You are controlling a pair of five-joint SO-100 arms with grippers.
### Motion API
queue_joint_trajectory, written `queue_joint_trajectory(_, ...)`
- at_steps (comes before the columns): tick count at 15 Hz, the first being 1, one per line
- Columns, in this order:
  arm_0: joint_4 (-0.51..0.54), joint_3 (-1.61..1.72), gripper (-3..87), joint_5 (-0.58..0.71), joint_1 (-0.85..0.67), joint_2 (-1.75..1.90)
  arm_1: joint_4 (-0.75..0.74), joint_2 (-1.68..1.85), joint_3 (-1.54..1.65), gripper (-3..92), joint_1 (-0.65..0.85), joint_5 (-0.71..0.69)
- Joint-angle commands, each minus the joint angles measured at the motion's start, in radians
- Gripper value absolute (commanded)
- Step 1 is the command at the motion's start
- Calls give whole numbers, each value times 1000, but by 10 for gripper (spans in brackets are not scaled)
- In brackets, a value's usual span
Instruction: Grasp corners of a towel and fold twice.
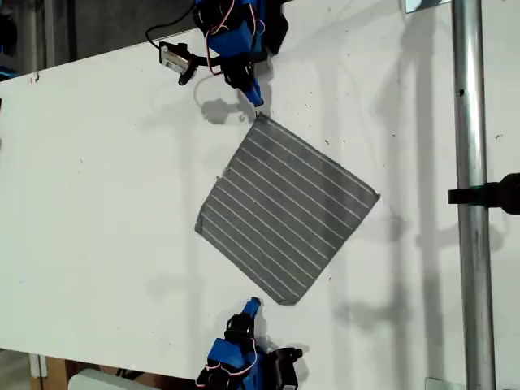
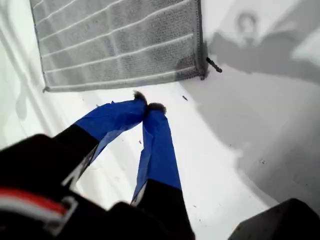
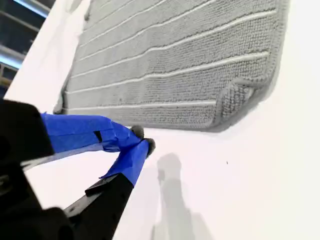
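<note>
Shut and empty, my first gripper (image 2: 147, 106) and my second gripper (image 3: 142, 141) face the towel (image 1: 284, 207) from opposite ends.

Spread flat on the white table (image 1: 97, 203), the towel sits as a diamond in the exterior view. Its upper corner (image 1: 261, 119) lies just ahead of my first gripper, and its curled corner (image 3: 240, 97) is near my second gripper, off to one side along the hem. Stripes run parallel to the hems both grippers face. Each arm is nearer its own corner. Bare tabletop surrounds the towel, and a metal pole (image 1: 469, 162) stands well apart from it.
</note>
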Motion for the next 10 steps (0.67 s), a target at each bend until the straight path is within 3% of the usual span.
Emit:
queue_joint_trajectory(1,-63,-35,-29,-41,2,2,6,-20,-109,-2,-29,5)
queue_joint_trajectory(3,-8,-138,-29,-67,6,-35,-40,-117,-183,-2,-64,3)
queue_joint_trajectory(6,0,-299,-29,-41,3,-189,-137,-583,-477,-2,-100,-52)
queue_joint_trajectory(10,-9,-477,-29,-34,38,-423,-101,-1039,-887,-2,-170,-86)
